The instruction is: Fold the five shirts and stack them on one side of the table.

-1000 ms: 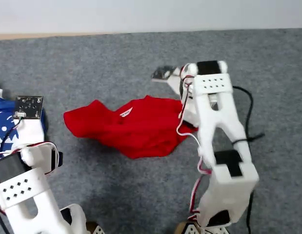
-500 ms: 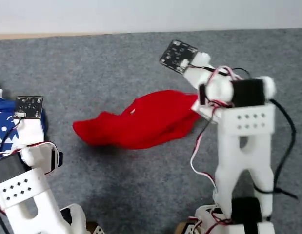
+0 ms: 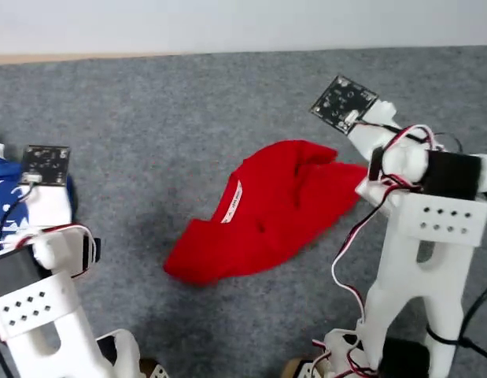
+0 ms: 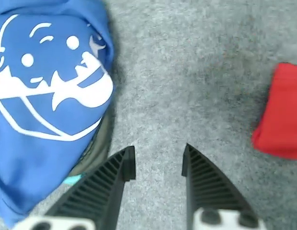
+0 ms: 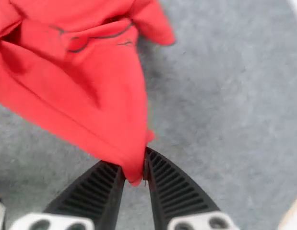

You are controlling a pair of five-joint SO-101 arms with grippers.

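A crumpled red shirt [image 3: 267, 211] lies near the middle of the grey table, its white neck label facing up. My right gripper [image 5: 135, 178] is shut on an edge of the red shirt [image 5: 86, 81], at the cloth's right end in the high view. A blue shirt [image 4: 40, 100] with a white print sits folded at the table's left edge [image 3: 3, 201]. My left gripper [image 4: 154, 163] hangs open over bare felt beside the blue shirt, with nothing between its fingers. A corner of the red shirt [image 4: 281, 120] shows farther off in the left wrist view.
Grey felt [image 3: 149, 102] covers the whole table. The right arm [image 3: 420, 236] stands over the table's right side and the left arm [image 3: 38, 299] at the front left. A pale wall runs along the far edge.
My right gripper has pulled the red shirt to the right and toward the far side, and the cloth has swung round and bunched up. The left arm has stayed still.
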